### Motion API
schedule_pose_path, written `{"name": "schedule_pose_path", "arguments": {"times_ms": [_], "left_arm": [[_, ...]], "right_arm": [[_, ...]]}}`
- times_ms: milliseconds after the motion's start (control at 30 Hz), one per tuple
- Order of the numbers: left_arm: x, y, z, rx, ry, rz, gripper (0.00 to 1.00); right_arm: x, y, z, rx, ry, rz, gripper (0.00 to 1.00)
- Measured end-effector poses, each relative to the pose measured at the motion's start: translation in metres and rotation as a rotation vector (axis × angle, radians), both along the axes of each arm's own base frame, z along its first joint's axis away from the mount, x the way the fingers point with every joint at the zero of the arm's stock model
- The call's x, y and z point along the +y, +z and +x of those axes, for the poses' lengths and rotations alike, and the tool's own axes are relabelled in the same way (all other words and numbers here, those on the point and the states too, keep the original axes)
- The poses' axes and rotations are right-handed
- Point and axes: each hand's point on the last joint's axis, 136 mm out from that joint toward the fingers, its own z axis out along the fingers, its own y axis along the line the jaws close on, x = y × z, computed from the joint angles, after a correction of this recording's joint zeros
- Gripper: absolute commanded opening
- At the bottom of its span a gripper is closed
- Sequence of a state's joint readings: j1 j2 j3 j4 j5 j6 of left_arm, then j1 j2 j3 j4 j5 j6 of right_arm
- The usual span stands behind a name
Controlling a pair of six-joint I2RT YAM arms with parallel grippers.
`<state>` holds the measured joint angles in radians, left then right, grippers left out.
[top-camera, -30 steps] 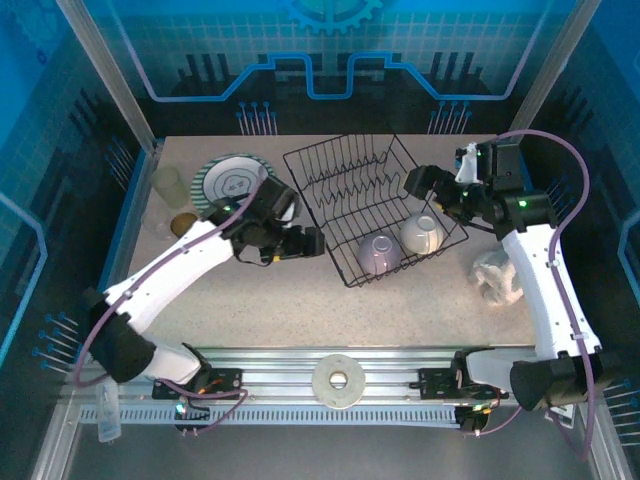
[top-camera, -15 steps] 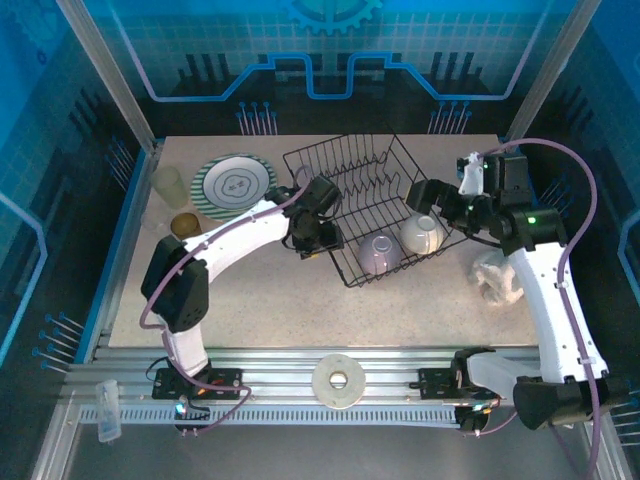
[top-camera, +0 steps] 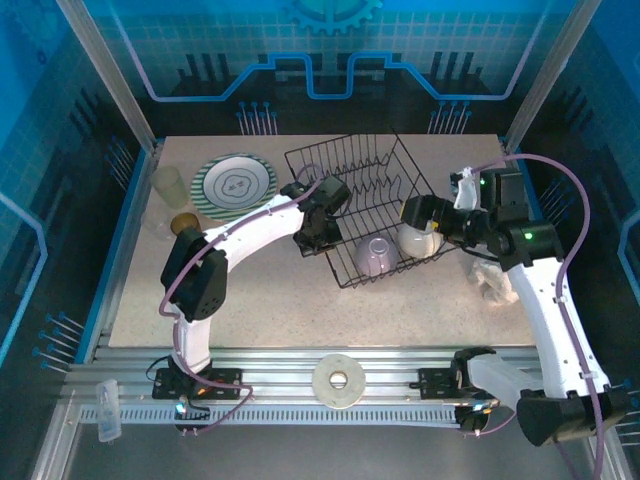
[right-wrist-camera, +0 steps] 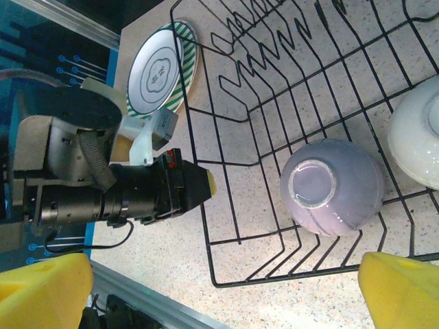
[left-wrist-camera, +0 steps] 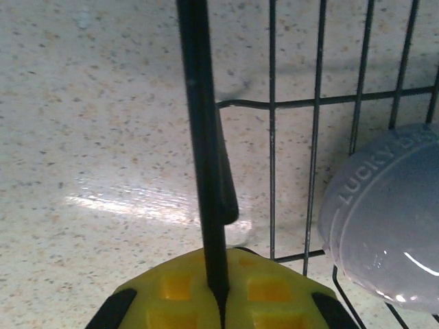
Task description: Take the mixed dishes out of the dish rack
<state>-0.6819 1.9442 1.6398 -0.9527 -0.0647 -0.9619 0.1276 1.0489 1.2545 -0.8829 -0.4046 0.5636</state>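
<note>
The black wire dish rack (top-camera: 352, 178) stands on the table's middle. In its near end lie an upside-down lavender bowl (top-camera: 377, 255) (right-wrist-camera: 333, 185) (left-wrist-camera: 391, 226) and a cream bowl (top-camera: 420, 238) (right-wrist-camera: 418, 137). My left gripper (top-camera: 318, 232) (left-wrist-camera: 221, 288) (right-wrist-camera: 199, 188) is at the rack's left rim, its yellow pads shut on a black rim wire (left-wrist-camera: 206, 171). My right gripper (top-camera: 415, 215) (right-wrist-camera: 223, 295) hovers open over the rack's right side, above the cream bowl. On the table to the left are the green-striped plate (top-camera: 236, 184) (right-wrist-camera: 161, 68), a pale tumbler (top-camera: 170, 185) and a small brown cup (top-camera: 183, 222).
A white cloth lump (top-camera: 493, 280) lies right of the rack under my right arm. A white ring disc (top-camera: 338, 381) rests on the front rail. The left arm stretches across the table from its base to the rack.
My left gripper came down at the rack's left rim and closed on the wire. My right gripper drifted toward the front over the cream bowl.
</note>
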Motion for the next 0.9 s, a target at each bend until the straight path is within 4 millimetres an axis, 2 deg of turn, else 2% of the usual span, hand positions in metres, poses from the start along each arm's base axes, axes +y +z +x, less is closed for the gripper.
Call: {"name": "schedule_pose_path", "arguments": {"times_ms": [233,567,900], "left_arm": [[0.017,-0.001,-0.003,0.018,-0.057,0.069,0.00],[0.061,-0.001,-0.002,0.043,-0.162,0.105,0.00],[0.078,-0.003,-0.005,0.030,-0.232,0.093,0.00]], "right_arm": [[0.019,-0.019,-0.007,0.022,0.096,-0.070,1.00],[0.061,-0.080,-0.008,0.087,0.323,-0.328,1.00],[0.108,-0.130,-0.011,0.151,0.501,-0.540,0.99]]}}
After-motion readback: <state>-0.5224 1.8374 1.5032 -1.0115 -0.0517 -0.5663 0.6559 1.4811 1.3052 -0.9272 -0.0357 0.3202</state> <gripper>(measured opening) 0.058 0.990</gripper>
